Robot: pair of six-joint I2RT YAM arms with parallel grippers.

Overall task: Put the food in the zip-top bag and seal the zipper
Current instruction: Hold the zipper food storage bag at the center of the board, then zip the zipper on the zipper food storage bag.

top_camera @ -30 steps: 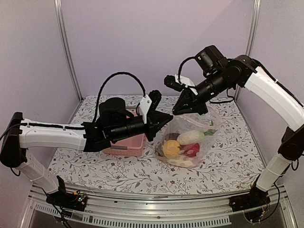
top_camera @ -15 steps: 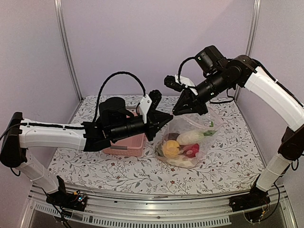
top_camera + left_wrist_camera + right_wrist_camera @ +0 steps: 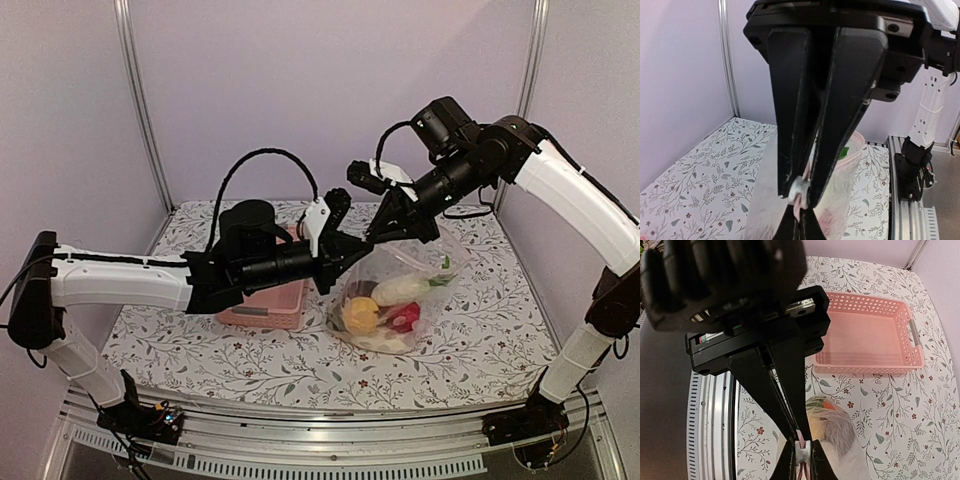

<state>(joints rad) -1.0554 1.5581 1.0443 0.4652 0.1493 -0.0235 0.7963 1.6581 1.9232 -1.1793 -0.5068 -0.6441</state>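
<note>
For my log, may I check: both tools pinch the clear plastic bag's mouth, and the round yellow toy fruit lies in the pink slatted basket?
Not quite: the top external view shows the round yellow toy fruit inside the clear plastic bag, not the pink slatted basket.

The left tool (image 3: 360,250) has slid rightward along the top edge of the clear bag (image 3: 400,295), gripping it a little further toward the bag's right side. The left arm (image 3: 120,283) has stretched out after it toward the bag, and its black cable loop (image 3: 262,152) has shifted the same way.
</note>
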